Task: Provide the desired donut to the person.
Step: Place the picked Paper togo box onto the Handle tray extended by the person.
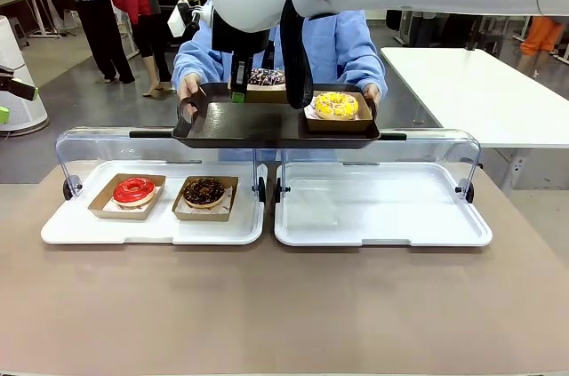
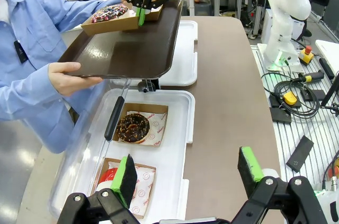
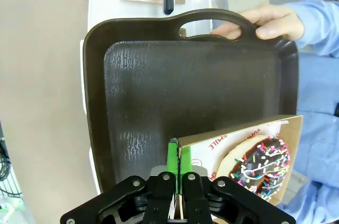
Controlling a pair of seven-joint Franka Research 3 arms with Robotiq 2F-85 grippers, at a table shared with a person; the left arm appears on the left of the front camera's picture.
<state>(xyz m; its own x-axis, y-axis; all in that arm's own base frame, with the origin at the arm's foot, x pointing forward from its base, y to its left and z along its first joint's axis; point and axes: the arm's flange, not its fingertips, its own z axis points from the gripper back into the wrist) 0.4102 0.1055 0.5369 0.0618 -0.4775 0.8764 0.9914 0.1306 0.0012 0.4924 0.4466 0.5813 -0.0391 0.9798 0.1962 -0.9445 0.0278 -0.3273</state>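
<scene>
1. Right gripper (image 3: 175, 173) has its green pads pinched tight on the edge of the cardboard tray (image 3: 233, 139) carrying the sprinkled chocolate donut (image 3: 258, 167), so the pastry itself goes untouched.
2. That donut hangs over the dark serving tray (image 1: 258, 123), at its far side, probably for setting down there.
3. The person (image 1: 342, 47) holds the serving tray level by both handles, above the two white display trays (image 1: 382, 207), offering a landing surface.
4. A yellow donut (image 1: 336, 105) already sits on the serving tray's right side.
5. Below the serving tray, a red donut (image 1: 134, 189) and a chocolate donut (image 1: 204, 191) remain.
6. Left gripper (image 2: 188, 173) hangs wide open and empty, well back from the serving tray, out of the way.
</scene>
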